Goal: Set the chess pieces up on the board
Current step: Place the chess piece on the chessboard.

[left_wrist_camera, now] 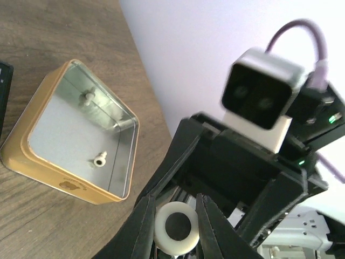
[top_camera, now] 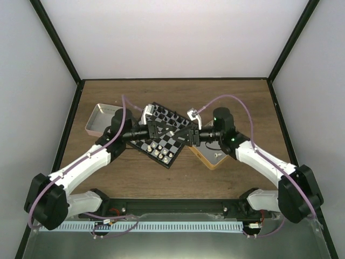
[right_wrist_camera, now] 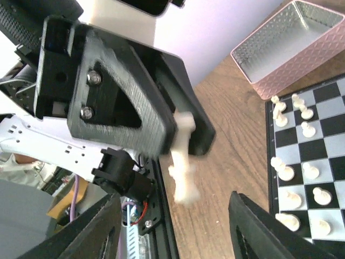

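Observation:
A cream-white chess piece (right_wrist_camera: 183, 162) hangs in mid-air between both arms over the table's middle. My left gripper (left_wrist_camera: 173, 204) is shut on its foot, whose round underside (left_wrist_camera: 161, 231) faces the left wrist camera. My right gripper (right_wrist_camera: 178, 218) is open, its fingers (right_wrist_camera: 97, 229) standing wide on either side of the piece's head without touching it. The board (top_camera: 173, 157) lies turned like a diamond under the arms. Several cream pieces (right_wrist_camera: 284, 172) stand on its near squares.
A gold tin (left_wrist_camera: 75, 186) to the right of the board holds two small cream pieces (left_wrist_camera: 99, 159). A pink tin (right_wrist_camera: 269, 59) sits at the board's far left. Small black figures (top_camera: 161, 113) stand on the board's far side. Black frame rails border the table.

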You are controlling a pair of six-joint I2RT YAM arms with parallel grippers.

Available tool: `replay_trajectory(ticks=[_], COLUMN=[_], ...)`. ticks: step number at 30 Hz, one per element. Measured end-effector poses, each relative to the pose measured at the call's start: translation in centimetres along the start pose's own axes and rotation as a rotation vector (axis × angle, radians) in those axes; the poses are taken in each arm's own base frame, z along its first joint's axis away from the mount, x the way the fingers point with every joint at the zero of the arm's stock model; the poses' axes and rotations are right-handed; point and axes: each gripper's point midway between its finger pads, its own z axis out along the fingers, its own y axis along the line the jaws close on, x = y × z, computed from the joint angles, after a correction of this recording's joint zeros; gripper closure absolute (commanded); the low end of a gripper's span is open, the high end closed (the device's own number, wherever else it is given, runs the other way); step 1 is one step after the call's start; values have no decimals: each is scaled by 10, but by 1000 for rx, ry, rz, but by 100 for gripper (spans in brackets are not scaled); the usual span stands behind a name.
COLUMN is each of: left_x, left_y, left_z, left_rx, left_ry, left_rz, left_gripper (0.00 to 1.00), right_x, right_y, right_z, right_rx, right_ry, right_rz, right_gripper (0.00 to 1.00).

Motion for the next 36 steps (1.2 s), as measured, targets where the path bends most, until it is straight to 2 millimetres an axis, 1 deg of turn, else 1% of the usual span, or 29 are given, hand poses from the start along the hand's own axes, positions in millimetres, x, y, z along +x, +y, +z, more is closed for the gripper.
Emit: replay_trajectory(ticks=[2,4,6,8,10,13,14,17,19,23,25,28,31,33,34,35,36], left_x=[-3,-8,-13,-18,-22,-26,-27,-30,-32,-33,-34,-36,-39,-40,-41,-41,-41], left_y=[-3,-7,-13,-17,-20,-23,-24,-25,-26,-27,-27,-24,-22,-23,-23,-24,-24], left_z=[-3,-6,-9,-11,-12,-13,-13,-15,-16,-17,-17,-17,-17,-17,-18,-18,-18], left_rx=[7,20,41,61,81,108,118,137,152,167,172,167,168,172,175,177,178], left_ry=[-26,-61,-97,-125,-149,-175,-182,-202,-214,-227,-234,-245,-255,-260,-262,-263,-264], left_rz=[-8,-21,-37,-60,-89,-132,-145,-186,-205,-227,-233,-246,-251,-256,-256,-256,-255], left_gripper=[96,96,96,96,96,96,96,96,96,96,96,96,96,95,94,90,83], right_x=[5,10,10,4,-6,-16,-18,-24,-31,-42,-44,-45,-45,-46,-47,-47,-48], right_y=[2,2,1,1,5,11,11,7,5,11,11,11,12,13,14,14,14], right_z=[-3,-7,-9,-9,-8,-3,-1,3,3,2,4,7,10,9,9,9,9], right_rx=[-15,-23,-22,-25,-41,-67,-72,-71,-68,-90,-99,-109,-121,-125,-127,-126,-124], right_ry=[-42,-95,-138,-183,-224,-266,-277,-315,-358,-412,-421,-425,-424,-429,-433,-438,-441], right_rz=[64,134,198,246,270,299,314,363,397,407,416,431,447,449,452,453,451], right_gripper=[39,39,39,38,39,48,52,59,63,75,80,82,90,93,94,95,95])
